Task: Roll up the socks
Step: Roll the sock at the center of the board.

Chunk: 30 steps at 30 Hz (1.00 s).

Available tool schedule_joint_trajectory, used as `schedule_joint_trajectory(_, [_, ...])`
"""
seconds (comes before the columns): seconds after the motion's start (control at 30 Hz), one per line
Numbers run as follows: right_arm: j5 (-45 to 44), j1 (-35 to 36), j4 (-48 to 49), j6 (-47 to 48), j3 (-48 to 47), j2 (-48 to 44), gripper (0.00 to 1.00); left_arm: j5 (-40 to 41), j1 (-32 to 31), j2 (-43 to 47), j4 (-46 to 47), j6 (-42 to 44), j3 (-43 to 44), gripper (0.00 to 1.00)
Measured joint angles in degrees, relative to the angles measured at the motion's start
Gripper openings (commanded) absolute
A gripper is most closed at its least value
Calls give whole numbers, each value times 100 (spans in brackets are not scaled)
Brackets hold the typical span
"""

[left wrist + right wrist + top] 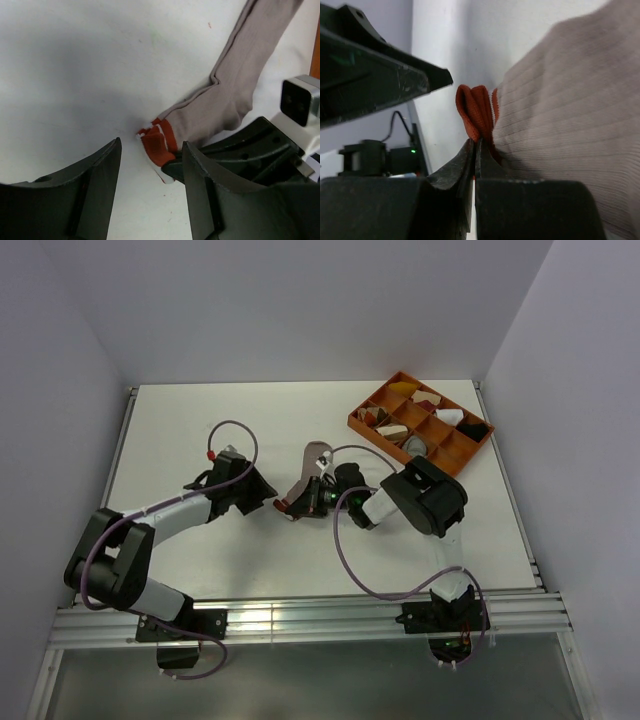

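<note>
A pinkish-tan sock (235,85) with a red and white cuff (157,145) lies stretched out on the white table. In the top view the sock (318,455) runs from mid-table down to the grippers. My right gripper (476,145) is shut on the red cuff (472,110), pinching its folded edge. In the left wrist view its dark fingers (240,145) hold the cuff from the right. My left gripper (150,170) stands open just short of the cuff, holding nothing. From above, the left gripper (268,496) faces the right gripper (297,508) closely.
An orange divided tray (378,397) with several small cloth bundles sits at the back right of the table. White walls close in the table on three sides. The right arm's body (425,495) lies low just in front of the tray.
</note>
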<state>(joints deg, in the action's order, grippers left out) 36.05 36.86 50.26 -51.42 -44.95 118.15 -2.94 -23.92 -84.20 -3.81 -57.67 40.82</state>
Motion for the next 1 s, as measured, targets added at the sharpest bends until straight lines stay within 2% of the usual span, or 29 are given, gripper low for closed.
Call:
schedule_joint_trajectory(0.3, [258, -166, 649, -1062, 151, 299, 0, -28, -299, -297, 304, -72, -11, 53])
schedule_joint_trajectory(0.77, [260, -225, 785, -1464, 201, 374, 0, 83, -645, -555, 389, -295, -20, 50])
schedule_joint_trajectory(1.0, [262, -243, 994, -1672, 273, 439, 0, 448, -688, -258, 584, -520, -378, 50])
